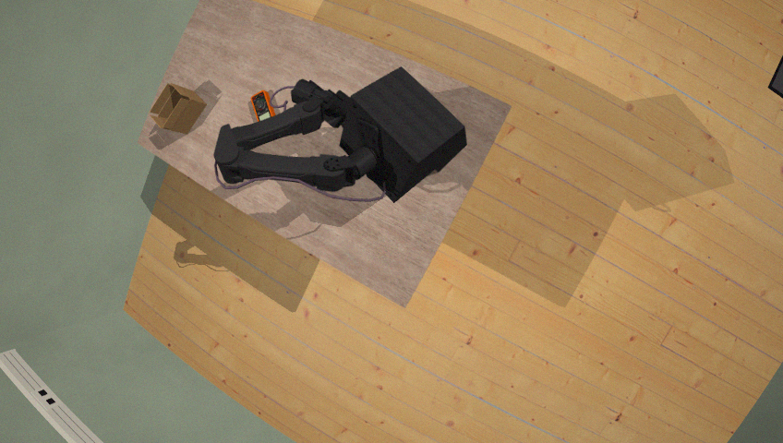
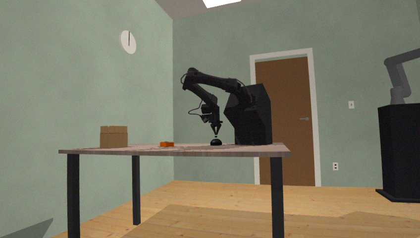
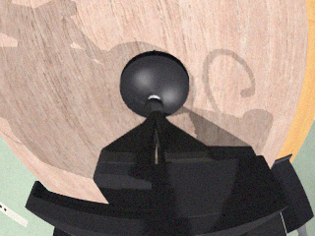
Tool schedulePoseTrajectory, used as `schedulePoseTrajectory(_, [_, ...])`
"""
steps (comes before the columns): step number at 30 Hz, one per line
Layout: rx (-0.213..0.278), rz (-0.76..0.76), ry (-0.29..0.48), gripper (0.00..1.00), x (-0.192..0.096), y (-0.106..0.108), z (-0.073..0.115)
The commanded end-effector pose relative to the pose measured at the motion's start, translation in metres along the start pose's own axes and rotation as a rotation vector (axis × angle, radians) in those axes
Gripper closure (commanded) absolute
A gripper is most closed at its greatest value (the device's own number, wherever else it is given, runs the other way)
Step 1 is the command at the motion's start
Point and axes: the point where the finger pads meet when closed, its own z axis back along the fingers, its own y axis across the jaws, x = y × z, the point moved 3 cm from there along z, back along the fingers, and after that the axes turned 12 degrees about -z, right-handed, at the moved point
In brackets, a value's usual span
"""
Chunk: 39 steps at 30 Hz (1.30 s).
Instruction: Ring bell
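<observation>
The bell is a small black dome with a dark button on top. It sits on the wooden table in front of the arm's black base, and also shows in the side view. My gripper is shut and empty, pointing straight down. Its tips are right over the button. In the side view the tips stand just above the button, with a small gap between them. In the overhead view the arm hides the bell.
An orange device lies on the table left of the bell, also in the side view. An open cardboard box stands near the table's far left end. The arm's black base block stands close behind the bell.
</observation>
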Motion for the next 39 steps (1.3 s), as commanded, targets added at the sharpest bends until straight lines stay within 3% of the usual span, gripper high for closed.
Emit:
schedulePoseTrajectory(1, [-0.008, -0.007, -0.02, 1.0, 0.0054, 0.0032, 0.0063])
schedulePoseTrajectory(39, [-0.001, 0.026, -0.026, 1.0, 0.01, 0.0079, -0.0002])
